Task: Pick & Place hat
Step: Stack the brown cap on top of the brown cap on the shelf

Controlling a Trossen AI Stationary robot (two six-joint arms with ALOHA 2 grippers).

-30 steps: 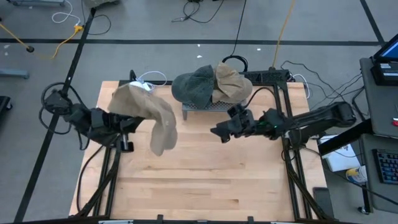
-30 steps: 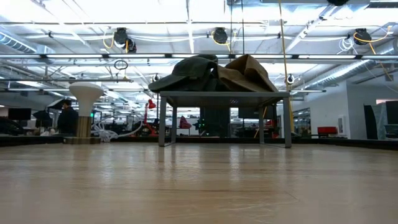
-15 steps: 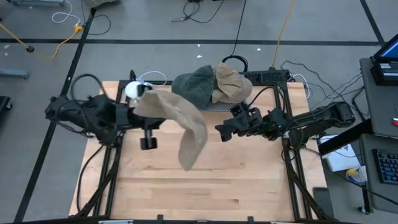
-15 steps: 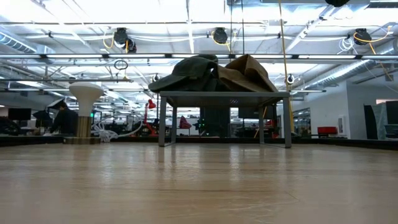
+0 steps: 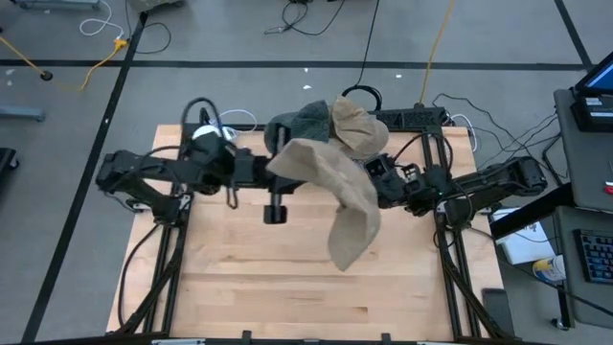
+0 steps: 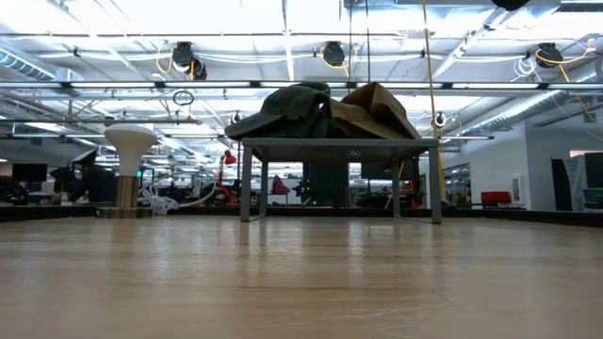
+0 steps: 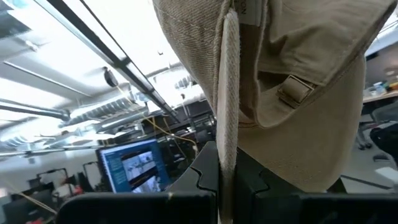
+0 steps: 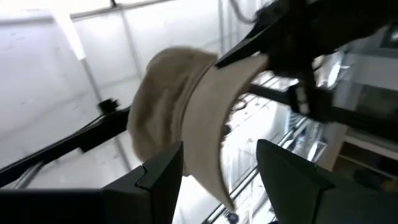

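Observation:
My left gripper (image 5: 280, 172) is shut on a tan cap (image 5: 337, 199), held high over the table's middle, just in front of the small rack (image 6: 339, 144). The cap also shows close up in the left wrist view (image 7: 292, 74). My right gripper (image 5: 376, 188) is open at the cap's right side, its tips partly hidden under the cap. In the right wrist view the cap (image 8: 186, 118) stands ahead of the open fingers (image 8: 155, 180). A green hat (image 5: 302, 123) and a brown hat (image 5: 361, 129) rest on the rack's top. My left gripper pinches the cap's rim band (image 7: 227, 130) between its two fingers, the band running edge-on out from between them. The fingers come level from the table's left. The cap is lifted clear of the table and droops from the hold toward the near right, its back strap (image 7: 295, 90) showing.
The rack stands on thin legs (image 6: 247, 184) at the table's far middle, with both hats piled on it. Bare wooden tabletop (image 5: 287, 278) lies in front. Cables and a power strip (image 5: 412, 117) lie behind the table's far edge.
My left gripper has swung from the table's left toward its middle and the rack, carrying the tan cap clear of the table; the cap trails and droops toward the near right. My right gripper has drawn back a little toward the right.

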